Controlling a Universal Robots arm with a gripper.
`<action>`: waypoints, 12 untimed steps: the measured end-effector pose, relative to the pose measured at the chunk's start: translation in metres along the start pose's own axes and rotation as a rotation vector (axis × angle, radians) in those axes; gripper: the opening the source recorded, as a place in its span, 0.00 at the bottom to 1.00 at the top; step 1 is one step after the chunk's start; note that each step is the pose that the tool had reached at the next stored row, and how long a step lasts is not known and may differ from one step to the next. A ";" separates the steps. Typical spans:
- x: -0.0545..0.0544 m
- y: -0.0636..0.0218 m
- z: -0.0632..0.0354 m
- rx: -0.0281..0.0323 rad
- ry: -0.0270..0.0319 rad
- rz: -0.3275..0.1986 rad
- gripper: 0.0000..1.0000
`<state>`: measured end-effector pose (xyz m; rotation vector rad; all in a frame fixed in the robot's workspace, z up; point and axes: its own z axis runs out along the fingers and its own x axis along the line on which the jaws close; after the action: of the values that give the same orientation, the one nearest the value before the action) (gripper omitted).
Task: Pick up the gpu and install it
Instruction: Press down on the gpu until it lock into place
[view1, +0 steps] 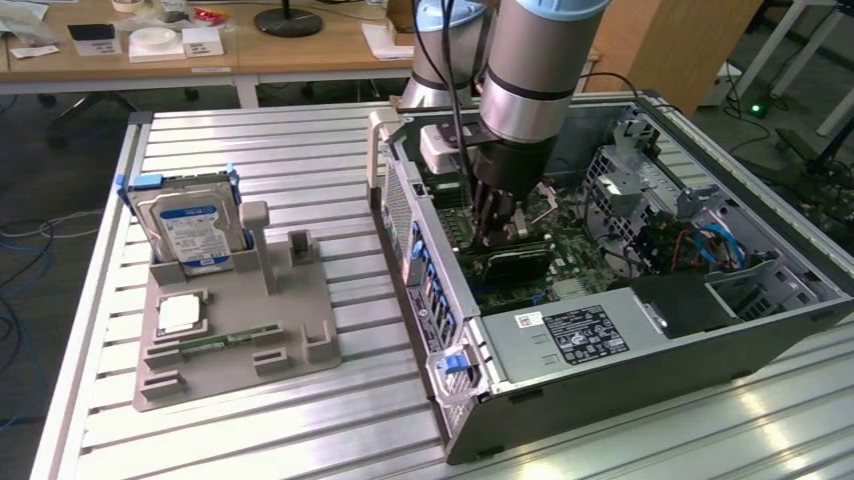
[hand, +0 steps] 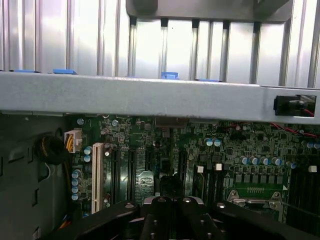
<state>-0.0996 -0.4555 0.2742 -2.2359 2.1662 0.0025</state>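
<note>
A grey holder (view1: 227, 335) is set on the slatted metal table (view1: 267, 160), towards the exterior view's left. A silver hard drive (view1: 194, 232) with a blue-white label is stood upright in it, and a narrow green memory stick (view1: 230, 340) is laid flat nearer its front. A white box (view1: 154, 42) is seen on the wooden desk (view1: 307, 50) behind.

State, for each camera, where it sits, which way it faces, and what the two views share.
Exterior view: raised beside the table, angled down at the open computer case; the arm and its shut gripper reach down to the gpu.
Wrist view: on the wrist, facing past the gripper at the motherboard.
Shared: gripper, motherboard, case wall, table.
</note>
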 end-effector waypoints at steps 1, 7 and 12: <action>0.000 0.0002 0.0008 -0.0012 -0.0001 0.000 0.11; 0.000 0.0008 0.0055 -0.0118 -0.0003 -0.004 0.11; 0.000 0.0013 0.0114 -0.0224 0.0005 -0.007 0.11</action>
<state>-0.1006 -0.4556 0.2628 -2.2551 2.1698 0.0261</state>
